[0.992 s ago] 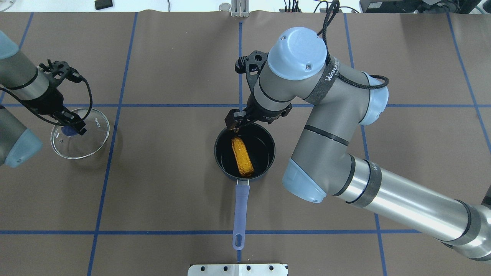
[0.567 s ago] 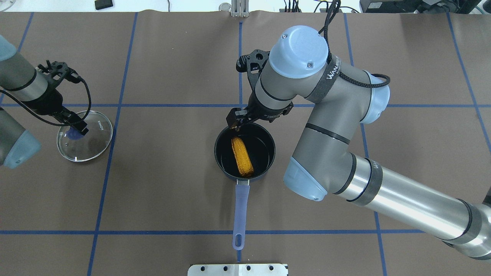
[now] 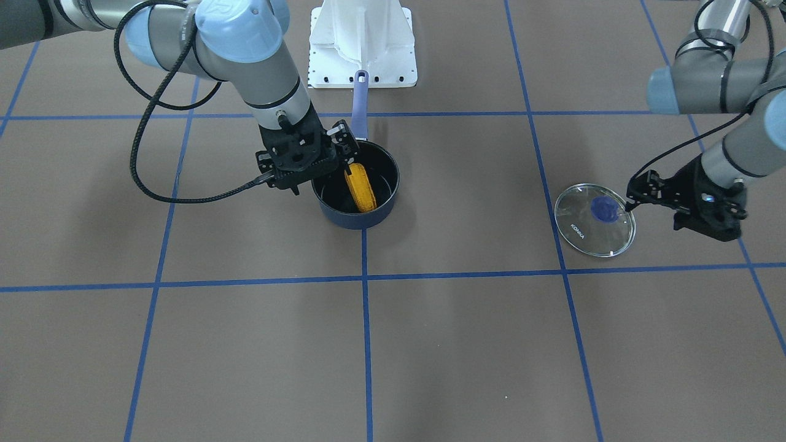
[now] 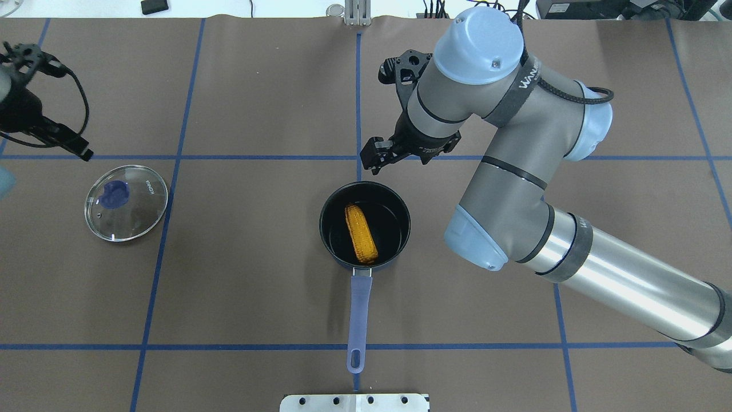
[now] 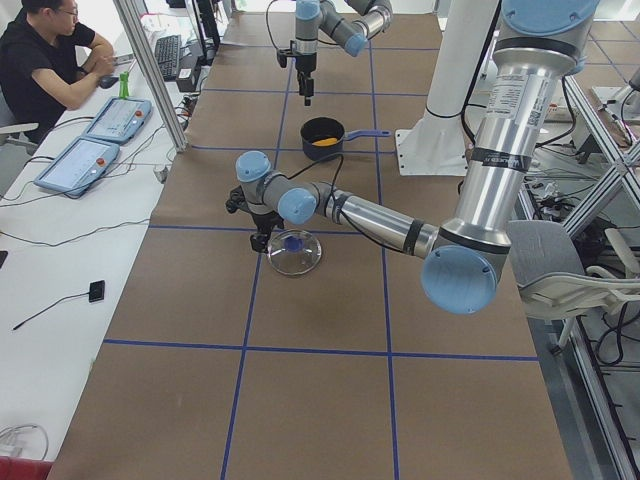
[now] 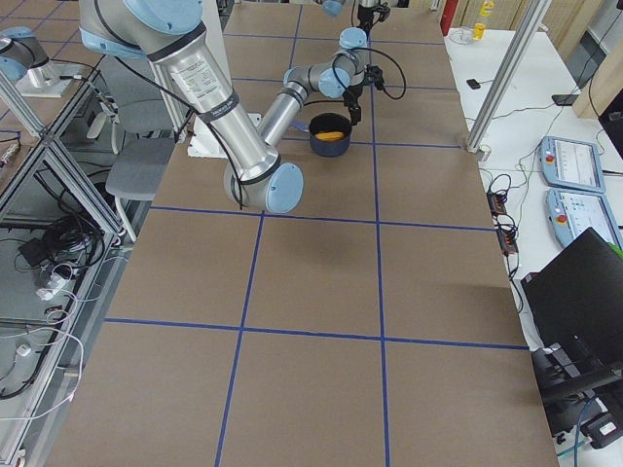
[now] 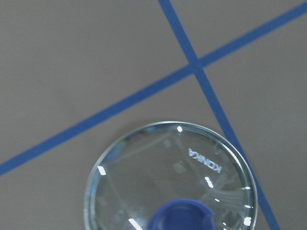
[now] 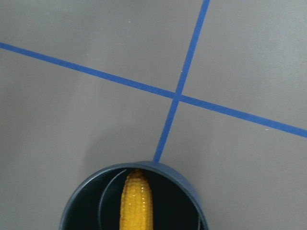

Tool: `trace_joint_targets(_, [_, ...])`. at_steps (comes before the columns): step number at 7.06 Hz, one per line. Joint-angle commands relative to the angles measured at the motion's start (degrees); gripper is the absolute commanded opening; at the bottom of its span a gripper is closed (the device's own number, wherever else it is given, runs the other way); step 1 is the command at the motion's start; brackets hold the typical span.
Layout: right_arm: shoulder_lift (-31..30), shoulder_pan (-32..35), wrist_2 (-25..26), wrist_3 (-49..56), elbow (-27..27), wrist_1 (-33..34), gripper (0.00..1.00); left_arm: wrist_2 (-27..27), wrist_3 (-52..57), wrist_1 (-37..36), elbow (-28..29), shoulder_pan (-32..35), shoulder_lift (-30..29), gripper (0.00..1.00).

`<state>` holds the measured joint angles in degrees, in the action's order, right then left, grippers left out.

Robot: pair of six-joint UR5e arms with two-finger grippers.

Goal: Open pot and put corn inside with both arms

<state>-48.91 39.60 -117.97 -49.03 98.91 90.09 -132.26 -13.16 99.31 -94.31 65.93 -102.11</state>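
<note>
The pot (image 4: pixel 400 240) stands uncovered at mid-table, its lavender handle (image 4: pixel 359 317) pointing toward the robot. The corn (image 4: pixel 361 233) lies inside it, and shows in the front view (image 3: pixel 360 187) and the right wrist view (image 8: pixel 135 203). My right gripper (image 4: pixel 374 162) is open and empty, raised just beyond the pot's far rim. The clear glass lid (image 4: pixel 126 202) with a blue knob (image 7: pixel 182 216) lies flat on the table at the left. My left gripper (image 4: pixel 83 151) is open and empty, above and beyond the lid. In the front view this gripper (image 3: pixel 631 197) is beside the lid's edge.
The white base pedestal (image 3: pixel 362 43) stands behind the pot's handle, and its plate (image 4: pixel 354 402) shows at the near edge. Blue tape lines cross the brown table cover. A seated operator (image 5: pixel 50 50) and control tablets (image 5: pixel 80 160) are at a side table.
My left gripper has let go of the lid's knob and pulled up and away to the far left. My right gripper has moved from above the pot's rim to just beyond it.
</note>
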Motion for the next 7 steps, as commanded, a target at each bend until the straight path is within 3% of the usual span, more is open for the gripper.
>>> trace_joint_targets(1, [-1.8,1.9,0.2,1.0,0.4,-0.1,1.0,-3.3,0.3,-3.2,-0.5,8.2,2.3,0.99])
trace_joint_targets(4, [-6.2,7.6,5.3,1.2,2.9,0.7,1.0,-3.5,10.1,-3.3,-2.6,13.7,9.5,0.99])
trace_joint_targets(6, [-6.3,9.0,5.5,1.2,4.0,1.0,1.0,-3.5,10.5,-4.0,-6.6,14.9,13.1,0.99])
trace_joint_targets(7, [-6.5,14.9,4.5,1.3,4.8,4.1,1.0,-3.5,10.5,-4.0,-6.9,14.9,13.4,0.99])
